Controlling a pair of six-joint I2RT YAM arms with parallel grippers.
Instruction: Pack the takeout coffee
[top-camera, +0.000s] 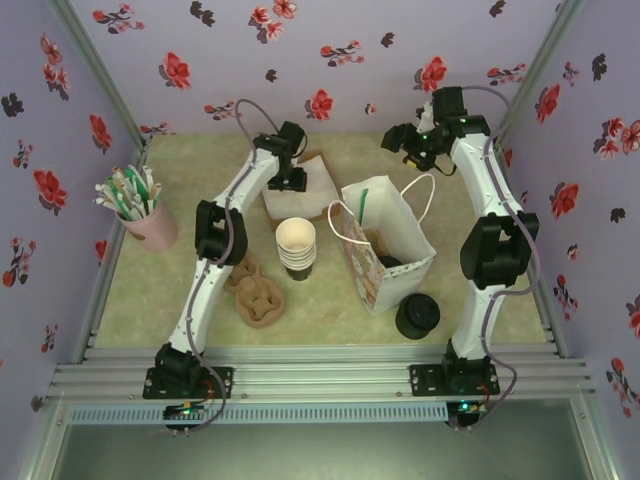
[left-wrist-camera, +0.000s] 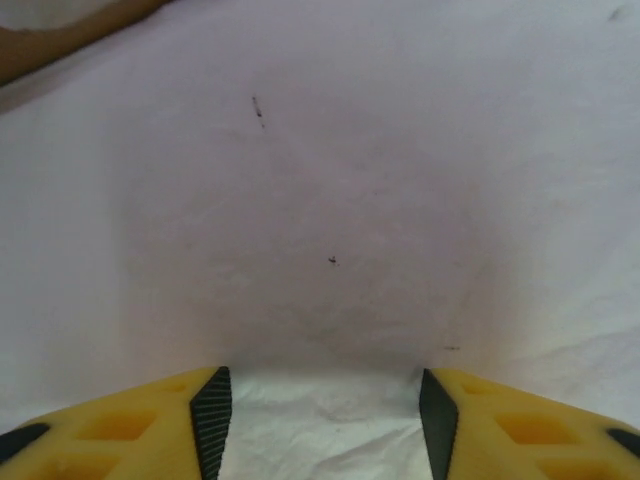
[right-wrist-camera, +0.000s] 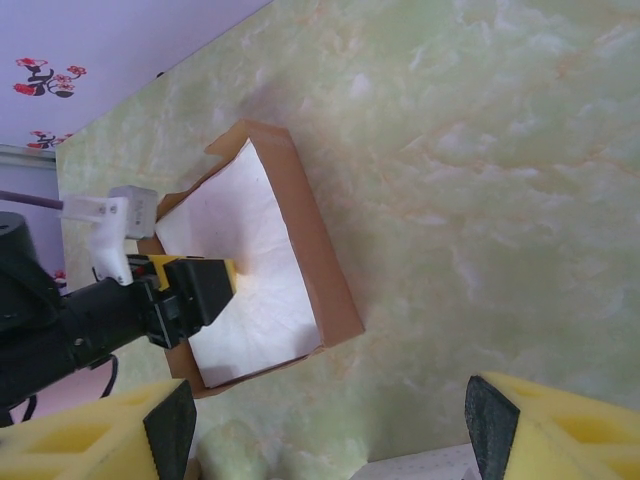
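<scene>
The lidded takeout coffee cup is hidden; a dark shape low inside the white paper bag cannot be identified. My left gripper is open, its jaws spread wide right over white napkins in a brown box. The right wrist view shows that same left gripper down on the napkins inside the box. My right gripper hangs open above the bare table at the back, behind the bag, holding nothing.
A stack of lidless cups stands left of the bag. A pile of black lids sits at the front right. A brown cup carrier lies by the left arm. A pink cup of straws stands far left.
</scene>
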